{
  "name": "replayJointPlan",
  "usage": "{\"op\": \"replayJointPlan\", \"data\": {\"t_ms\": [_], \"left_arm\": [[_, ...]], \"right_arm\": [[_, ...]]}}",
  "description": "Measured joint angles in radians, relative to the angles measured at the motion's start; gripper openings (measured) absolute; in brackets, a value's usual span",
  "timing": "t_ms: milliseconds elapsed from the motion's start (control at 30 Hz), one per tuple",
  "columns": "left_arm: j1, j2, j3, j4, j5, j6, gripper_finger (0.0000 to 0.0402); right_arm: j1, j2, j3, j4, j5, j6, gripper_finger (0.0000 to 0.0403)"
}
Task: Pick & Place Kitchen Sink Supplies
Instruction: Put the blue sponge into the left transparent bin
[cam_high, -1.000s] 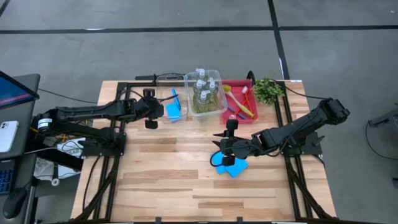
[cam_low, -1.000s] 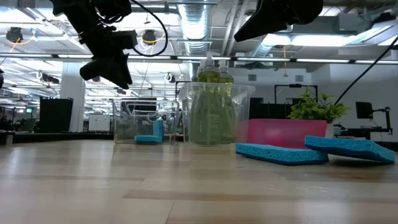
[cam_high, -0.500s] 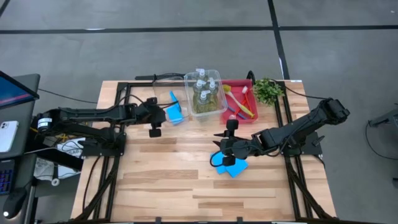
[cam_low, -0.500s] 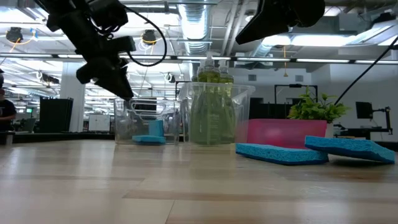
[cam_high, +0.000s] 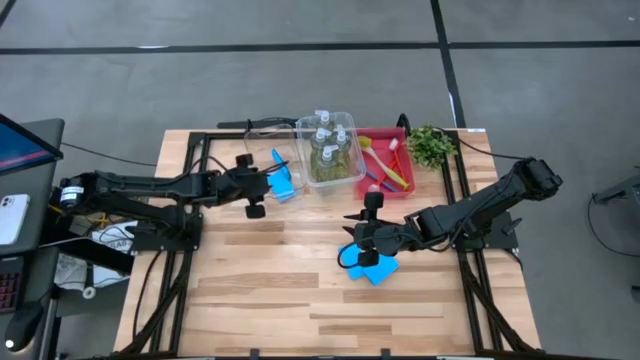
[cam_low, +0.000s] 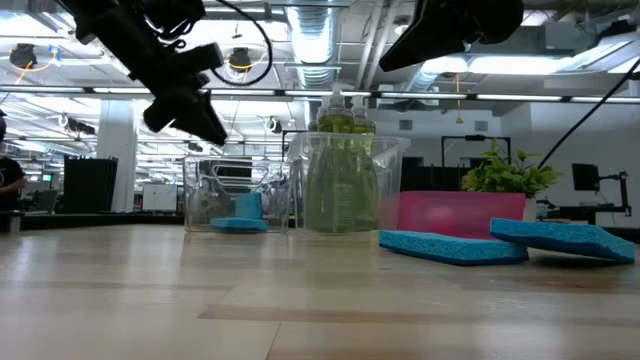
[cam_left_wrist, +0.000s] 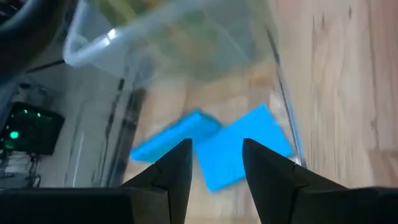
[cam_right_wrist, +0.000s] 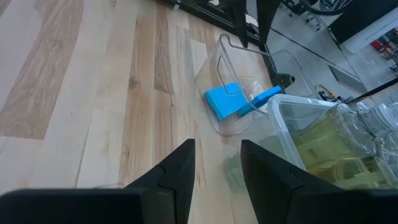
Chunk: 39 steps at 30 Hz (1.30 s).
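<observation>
My left gripper (cam_high: 262, 186) (cam_low: 203, 118) hangs open and empty just left of a small clear bin (cam_high: 268, 150). Blue sponges (cam_high: 281, 178) (cam_left_wrist: 239, 149) lie in that bin; one leans on edge. My right gripper (cam_high: 352, 240) (cam_right_wrist: 217, 149) is open and empty, raised above two blue sponges (cam_high: 373, 266) that lie flat on the table, overlapping (cam_low: 450, 246) (cam_low: 565, 238). Several bottles of yellow-green liquid (cam_high: 328, 150) stand in a second clear bin. Red, yellow and teal brushes (cam_high: 386, 168) lie in the red tray (cam_high: 398, 133).
A leafy green plant (cam_high: 431, 146) stands at the far right corner beside the red tray. The three containers line the far edge. Bare wood (cam_high: 270, 280) stretches across the table's near half and left side. A phone and a screen sit off the table's left.
My left gripper has moved toward the table's right and a little toward the near edge, closing on the sponge bin. In the low view it dipped and rose again. My right arm and the sponges have kept still.
</observation>
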Motion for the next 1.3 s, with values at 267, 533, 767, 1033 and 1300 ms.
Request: {"op": "replayJointPlan", "data": {"t_ms": [267,533,767,1033,1300], "left_arm": [[-0.103,0.000,0.000,0.325,0.138,-0.006,0.0143],[-0.203,-0.001,-0.026,0.375,0.585,-0.107,0.0143],[-0.227,0.000,-0.191,0.386,0.546,-0.289,0.0143],[-0.226,0.001,-0.299,0.640,0.355,-0.470,0.0143],[-0.226,0.000,-0.299,0.716,0.353,-0.471,0.0143]], "right_arm": [[0.000,0.000,0.000,0.000,0.000,0.000,0.0122],[0.000,0.000,0.000,-0.009,0.000,0.000,0.0122],[0.000,0.000,0.000,-0.058,-0.030,0.051,0.0122],[-0.012,0.006,0.000,-0.264,-0.606,0.223,0.0122],[0.053,0.048,0.000,-0.384,-0.648,0.380,0.0122]]}}
